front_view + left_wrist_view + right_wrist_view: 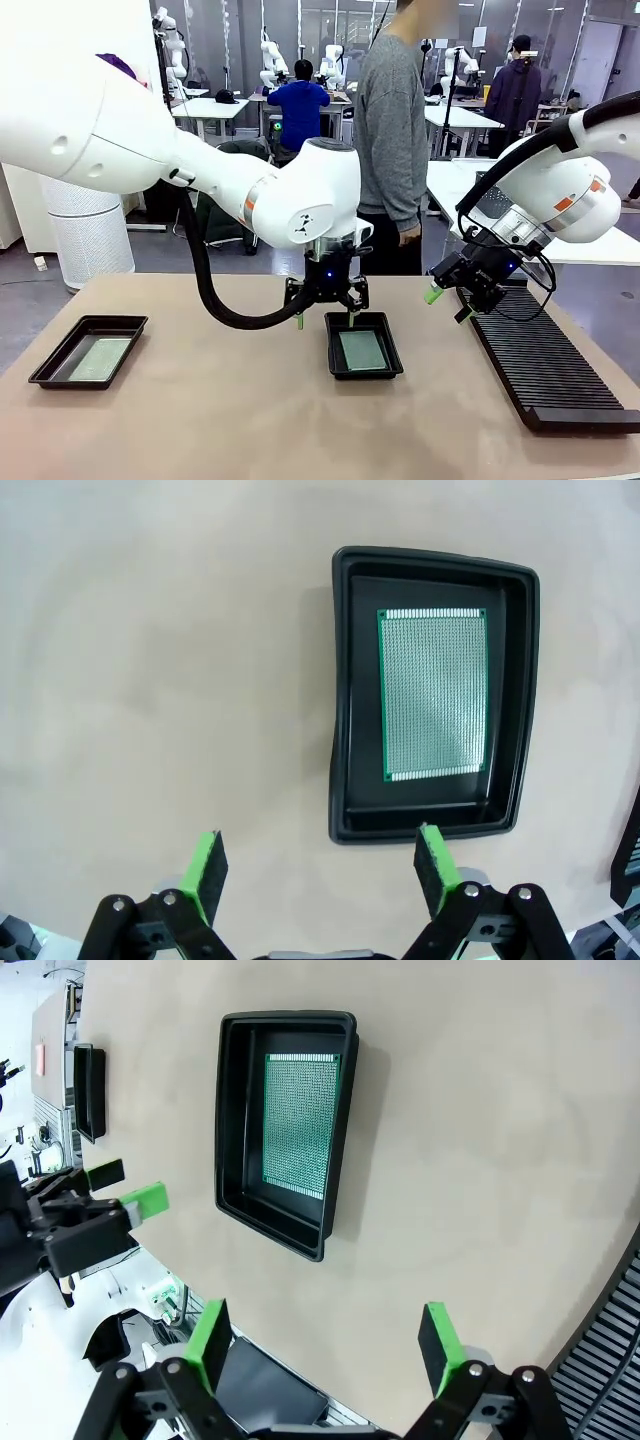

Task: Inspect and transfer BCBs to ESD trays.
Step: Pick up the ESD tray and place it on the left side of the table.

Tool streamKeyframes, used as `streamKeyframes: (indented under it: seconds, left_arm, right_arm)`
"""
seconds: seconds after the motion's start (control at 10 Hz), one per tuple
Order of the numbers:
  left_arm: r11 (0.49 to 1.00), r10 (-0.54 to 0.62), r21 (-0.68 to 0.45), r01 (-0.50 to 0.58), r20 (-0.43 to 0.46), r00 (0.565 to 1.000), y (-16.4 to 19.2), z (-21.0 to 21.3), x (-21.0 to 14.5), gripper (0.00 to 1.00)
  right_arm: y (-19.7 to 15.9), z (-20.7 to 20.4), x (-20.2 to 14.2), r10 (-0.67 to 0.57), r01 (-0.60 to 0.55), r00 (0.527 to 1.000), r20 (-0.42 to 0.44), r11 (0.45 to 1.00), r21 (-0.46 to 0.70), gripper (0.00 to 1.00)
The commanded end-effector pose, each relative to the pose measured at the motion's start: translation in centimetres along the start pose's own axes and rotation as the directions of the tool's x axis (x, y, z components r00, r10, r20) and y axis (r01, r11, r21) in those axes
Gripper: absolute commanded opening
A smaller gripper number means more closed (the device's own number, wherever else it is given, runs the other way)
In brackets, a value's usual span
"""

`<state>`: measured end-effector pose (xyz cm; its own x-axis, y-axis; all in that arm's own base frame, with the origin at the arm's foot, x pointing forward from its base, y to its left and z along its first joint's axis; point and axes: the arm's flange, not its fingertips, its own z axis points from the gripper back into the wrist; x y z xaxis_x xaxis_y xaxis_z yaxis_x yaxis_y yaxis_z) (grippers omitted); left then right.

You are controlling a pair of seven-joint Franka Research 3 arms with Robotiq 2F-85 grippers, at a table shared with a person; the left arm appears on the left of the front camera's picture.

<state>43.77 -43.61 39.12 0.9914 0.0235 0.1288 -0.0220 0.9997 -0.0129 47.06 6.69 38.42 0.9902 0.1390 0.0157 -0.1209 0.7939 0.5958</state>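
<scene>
Tan table (pixel 200 400) carries both ESD trays, one BCB flat in each: centre tray (pixel 364 344), far-left tray (pixel 88 351). My left gripper (pixel 325 303) hangs w/ jaws apart just behind centre tray, prob. inspecting; right gripper (pixel 448 300) spread, empty, over ribbed rack (pixel 545 370)

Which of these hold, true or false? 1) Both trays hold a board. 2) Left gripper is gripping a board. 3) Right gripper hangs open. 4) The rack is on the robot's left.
1) True: the middle tray holds a board, and the left tray holds another board.
2) False: the left gripper is open and empty above the middle tray's far end.
3) True: the right gripper is open, holding nothing.
4) False: the slotted rack lies on the robot's right.
</scene>
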Motion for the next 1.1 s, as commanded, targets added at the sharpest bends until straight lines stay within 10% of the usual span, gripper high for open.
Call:
streamKeyframes:
  seconds: [0.0,1.0]
  left_arm:
    - [1.000,0.014,0.015,-0.014,0.042,0.999,-1.5,-1.1,0.8,1.00]
    - [1.000,-0.016,-0.011,0.017,0.038,0.999,-2.1,-7.2,3.3,1.00]
  right_arm:
    - [0.1,0.0,0.3,-0.009,0.009,1.000,-0.006,1.000,-0.011,1.00]
    - [0.1,0.0,0.3,-0.009,0.009,1.000,-0.006,1.000,-0.011,1.00]
